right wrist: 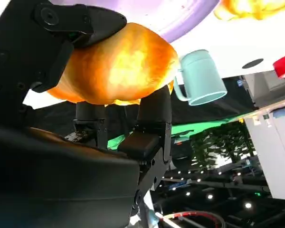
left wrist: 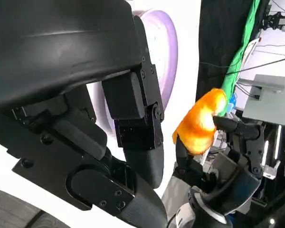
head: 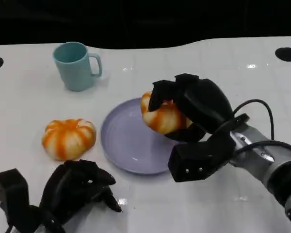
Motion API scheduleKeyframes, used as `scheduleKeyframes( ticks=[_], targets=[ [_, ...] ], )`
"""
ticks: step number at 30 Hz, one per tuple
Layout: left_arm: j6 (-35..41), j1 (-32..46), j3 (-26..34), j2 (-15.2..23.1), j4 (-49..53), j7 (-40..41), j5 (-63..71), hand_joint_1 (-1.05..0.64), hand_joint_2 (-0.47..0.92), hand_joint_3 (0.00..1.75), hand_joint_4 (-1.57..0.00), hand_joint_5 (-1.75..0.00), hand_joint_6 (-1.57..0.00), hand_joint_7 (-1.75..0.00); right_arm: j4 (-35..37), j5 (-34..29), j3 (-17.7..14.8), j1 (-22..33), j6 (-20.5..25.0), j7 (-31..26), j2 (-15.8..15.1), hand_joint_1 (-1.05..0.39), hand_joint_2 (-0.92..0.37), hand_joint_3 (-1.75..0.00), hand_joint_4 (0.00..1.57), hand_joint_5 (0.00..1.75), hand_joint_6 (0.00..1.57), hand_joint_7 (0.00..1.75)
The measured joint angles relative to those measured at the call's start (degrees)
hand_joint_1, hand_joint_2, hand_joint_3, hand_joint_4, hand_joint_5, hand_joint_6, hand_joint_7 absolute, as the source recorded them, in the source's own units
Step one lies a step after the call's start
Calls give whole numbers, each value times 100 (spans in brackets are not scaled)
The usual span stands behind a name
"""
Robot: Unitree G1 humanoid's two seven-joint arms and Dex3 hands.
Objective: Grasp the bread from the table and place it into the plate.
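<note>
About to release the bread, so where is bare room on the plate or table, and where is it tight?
The plate is bare on its left and near side. Open table lies right of the right robot hand and between the cup and plate. It is tight at front left, among the second bread, left robot hand and plate rim.

white table [head: 34, 97] — glossy | black backdrop [head: 136, 19] — green drape [left wrist: 244, 42]

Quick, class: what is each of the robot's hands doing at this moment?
Left hand: fingers curled in, holds nothing.
Right hand: grips a bread roll above the purple plate.
</note>
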Motion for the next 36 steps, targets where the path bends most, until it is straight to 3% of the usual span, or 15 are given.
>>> scheduleKeyframes(
  ticks=[2,5,9,15,17,20,26,36],
  targets=[
    [0,4,-4,-2,-1,0,0,-105,73,0,-157,-59,-157,-19,123,0,5,-47,20,112,85,-16,-42,-102,93,175,96,99],
    [-1,5,-4,-4,-1,0,-7,-105,73,0,-157,-59,-157,-19,305,0,21,-108,22,150,195,-18,-45,-98,90,175,91,98],
    [0,5,-7,-7,-4,0,-7,-105,73,0,-157,-59,-157,-19,475,12,23,-211,91,372,327,-18,-54,-84,85,165,98,75],
    [-1,6,-9,-11,-4,2,-7,-105,72,0,-157,-59,-157,-19,599,95,-24,-247,133,576,365,-27,-75,-38,67,101,77,40],
    [0,6,-10,-12,-5,2,-7,-105,72,0,-157,-59,-157,-19,600,138,-33,-249,151,661,365,-36,-83,-25,53,68,64,20],
    [0,10,-16,-14,-11,2,-7,-105,72,0,-157,-59,-157,-19,595,157,-29,-256,240,925,363,-49,-91,-13,35,43,51,5],
    [1,20,-19,-14,-31,2,-7,-105,72,0,-157,-59,-157,-19,379,157,-23,-260,516,1357,311,-69,-92,-19,4,32,28,0],
    [1,29,-19,-15,-53,2,-8,-105,73,0,-157,-59,-157,-18,-448,225,-55,-70,699,1804,10,-71,-92,-17,1,42,27,1]
  ],
)
